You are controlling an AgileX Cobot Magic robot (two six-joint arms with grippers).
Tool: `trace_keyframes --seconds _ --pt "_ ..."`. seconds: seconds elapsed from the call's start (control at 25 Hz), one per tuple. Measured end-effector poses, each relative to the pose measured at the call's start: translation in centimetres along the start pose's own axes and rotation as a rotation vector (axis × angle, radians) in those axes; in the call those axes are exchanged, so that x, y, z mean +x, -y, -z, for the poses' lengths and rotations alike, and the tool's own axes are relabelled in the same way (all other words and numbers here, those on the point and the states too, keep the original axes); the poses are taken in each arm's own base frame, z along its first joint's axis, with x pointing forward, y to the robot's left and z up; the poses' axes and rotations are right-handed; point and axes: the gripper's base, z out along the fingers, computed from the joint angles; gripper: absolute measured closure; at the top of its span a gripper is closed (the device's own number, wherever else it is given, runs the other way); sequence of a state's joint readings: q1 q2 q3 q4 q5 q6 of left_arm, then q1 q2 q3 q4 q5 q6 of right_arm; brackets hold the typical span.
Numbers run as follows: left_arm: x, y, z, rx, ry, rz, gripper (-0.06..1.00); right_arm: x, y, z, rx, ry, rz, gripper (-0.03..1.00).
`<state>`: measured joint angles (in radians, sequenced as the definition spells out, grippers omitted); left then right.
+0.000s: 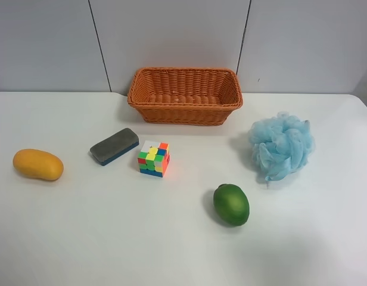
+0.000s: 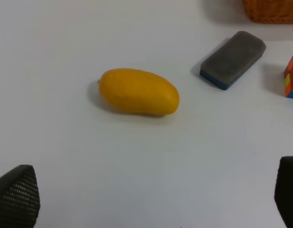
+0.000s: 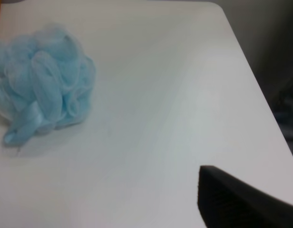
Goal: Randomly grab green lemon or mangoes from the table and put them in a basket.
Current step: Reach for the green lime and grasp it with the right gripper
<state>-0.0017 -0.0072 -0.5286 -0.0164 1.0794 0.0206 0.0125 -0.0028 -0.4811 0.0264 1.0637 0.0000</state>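
The yellow-orange mango (image 1: 38,164) lies at the exterior high view's left on the white table (image 1: 112,238). It also shows in the left wrist view (image 2: 138,91), lying ahead of my left gripper (image 2: 156,192), which is open, empty and apart from it. The dark green lemon (image 1: 231,204) lies toward the front, right of centre. The orange wicker basket (image 1: 184,113) stands at the back middle and looks empty. Neither arm shows in the exterior high view. Of the right gripper only one dark finger (image 3: 232,199) shows, above bare table.
A grey-and-blue eraser block (image 1: 114,146) and a colourful puzzle cube (image 1: 154,158) lie between the mango and the basket. A light blue mesh bath puff (image 1: 281,146) sits at the right and shows in the right wrist view (image 3: 42,80). The table's edge is near that finger.
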Motion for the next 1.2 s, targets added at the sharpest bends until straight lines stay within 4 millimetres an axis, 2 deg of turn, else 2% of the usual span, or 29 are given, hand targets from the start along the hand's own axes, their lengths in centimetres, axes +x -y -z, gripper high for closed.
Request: trace_keyframes --seconds 1.2 --pt "0.0 0.0 0.0 0.0 0.0 0.0 -0.05 0.0 0.0 0.0 0.0 0.0 0.0 -0.02"
